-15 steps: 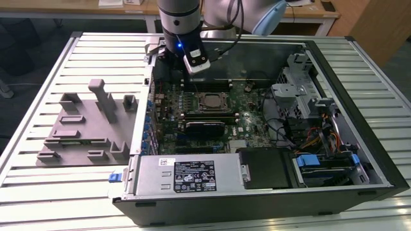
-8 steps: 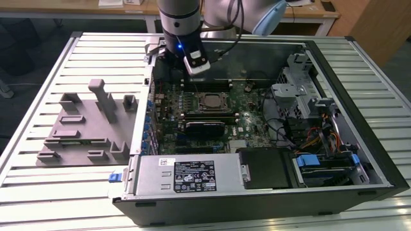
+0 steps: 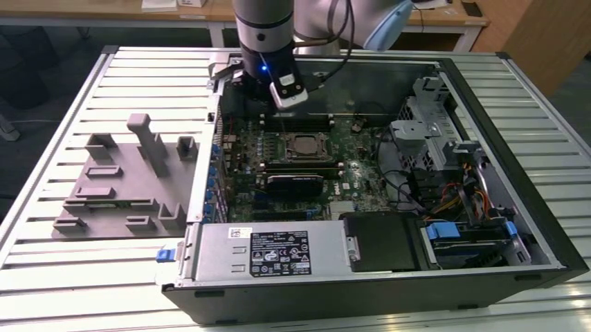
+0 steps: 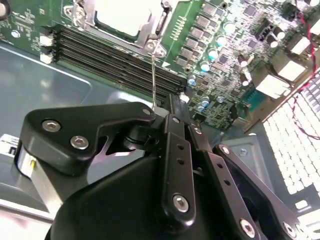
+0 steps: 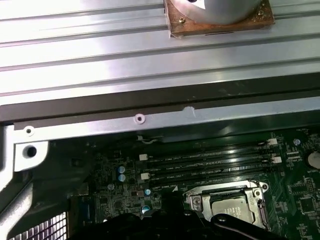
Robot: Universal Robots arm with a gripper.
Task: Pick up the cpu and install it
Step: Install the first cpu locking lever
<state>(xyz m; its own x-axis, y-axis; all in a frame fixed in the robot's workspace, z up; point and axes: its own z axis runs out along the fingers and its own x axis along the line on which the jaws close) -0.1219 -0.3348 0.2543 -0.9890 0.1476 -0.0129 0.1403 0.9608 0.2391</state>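
An open computer case [image 3: 517, 228] lies on its side on a ribbed, pale metal table [image 3: 55, 277], its green motherboard [image 3: 277, 173] facing up. Wooden desks [image 3: 185, 10] stand beyond the table's far edge, over a dark floor.

On the table, at the exterior view's left of the case, sits a grey plastic fixture [image 3: 120, 183] with several upright blocks.

The cpu [image 3: 303, 146] lies in the socket frame near the middle of the board — its silvery top shows in both wrist views [image 4: 122, 17] [image 5: 232, 207], bordered by the metal frame and close to the dark memory slots [image 5: 210, 162].

The arm [image 3: 265, 28] comes down from the far side, and the gripper [image 3: 263, 93] hangs above the board's far edge, beside the case wall and apart from the cpu. In the second wrist view the black linkages [image 4: 170, 165] crowd the foreground — the jaws are shut, with nothing between them.

A power supply [image 3: 268, 252] with a white label fills the case's near corner, with coloured cables [image 3: 452, 194] at the exterior view's right.
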